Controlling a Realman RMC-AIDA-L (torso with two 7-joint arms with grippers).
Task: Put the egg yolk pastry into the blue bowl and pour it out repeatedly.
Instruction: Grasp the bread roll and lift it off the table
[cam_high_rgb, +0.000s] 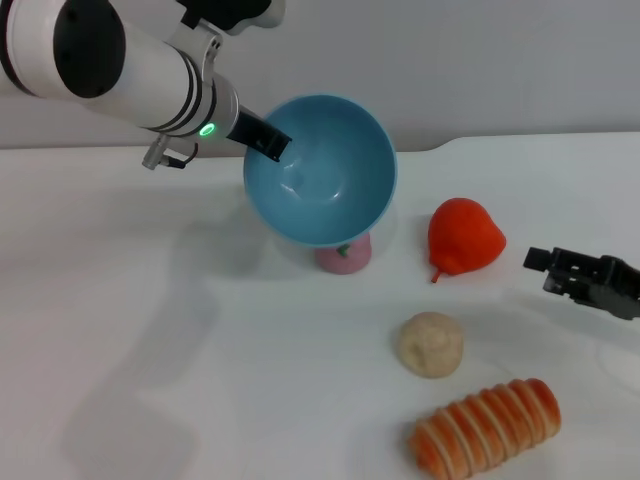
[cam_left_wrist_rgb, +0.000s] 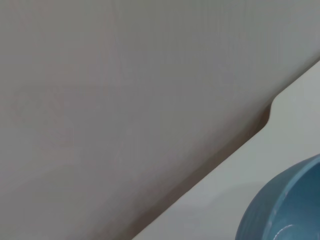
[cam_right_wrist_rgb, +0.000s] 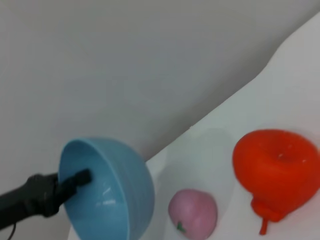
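Nearest the robot, at about five o'clock on the table (cam_high_rgb: 150, 330), lay the ridged bread roll (cam_high_rgb: 487, 428), and just beyond it the egg yolk pastry (cam_high_rgb: 430, 344) sat on the bare surface, outside the bowl. At three o'clock the right gripper (cam_high_rgb: 545, 268) hovered low, well apart from the pastry; its fingers stood parted. Further off, the red pear (cam_high_rgb: 465, 236) rested at two o'clock and the pink ball (cam_high_rgb: 345, 257) at twelve. Above the ball, the left gripper (cam_high_rgb: 270, 145) was clamped on the rim of the blue bowl (cam_high_rgb: 325, 170), which was held aloft, tipped steeply and empty. The risk, as I judged it, was the bowl coming down onto the pink ball, or the right gripper nudging the pastry so that it rolled toward the roll.
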